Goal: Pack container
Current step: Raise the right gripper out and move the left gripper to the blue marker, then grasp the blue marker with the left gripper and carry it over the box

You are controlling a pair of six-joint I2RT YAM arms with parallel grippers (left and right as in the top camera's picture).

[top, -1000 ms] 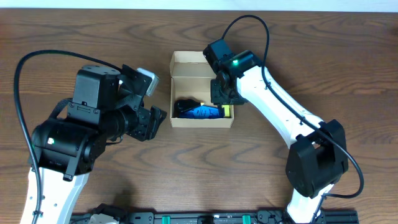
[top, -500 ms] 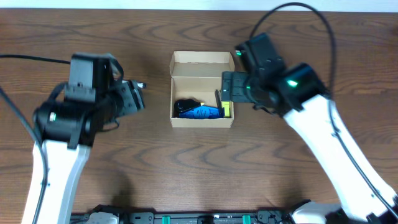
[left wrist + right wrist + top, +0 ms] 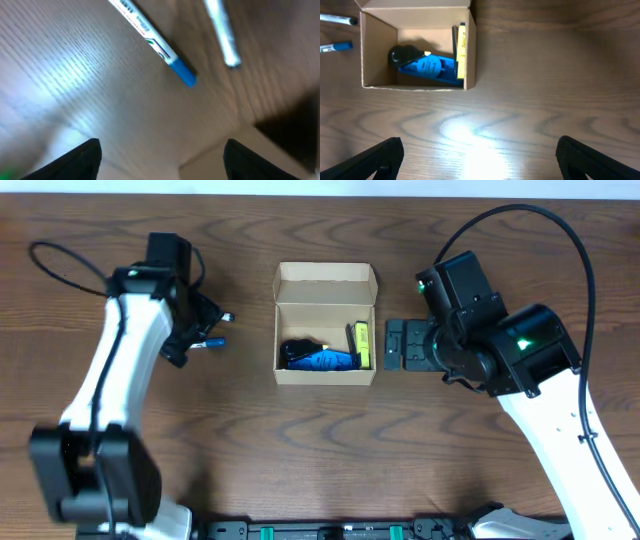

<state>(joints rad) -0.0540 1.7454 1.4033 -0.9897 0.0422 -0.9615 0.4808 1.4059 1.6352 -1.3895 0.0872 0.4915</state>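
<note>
tan cardboard container (image 3: 326, 340), lid open, mid-table

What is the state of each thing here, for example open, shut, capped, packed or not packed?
box: open, flap back, partly filled
blue pen: capped, lying outside the box
grey pen: lying outside the box
yellow marker: in the box
left gripper: open, empty
right gripper: open, empty

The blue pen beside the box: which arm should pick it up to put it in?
Left, probably. The left gripper is open, empty and close to the blue pen. The right gripper is open too, but it sits on the far side of the box from the pen.
</note>
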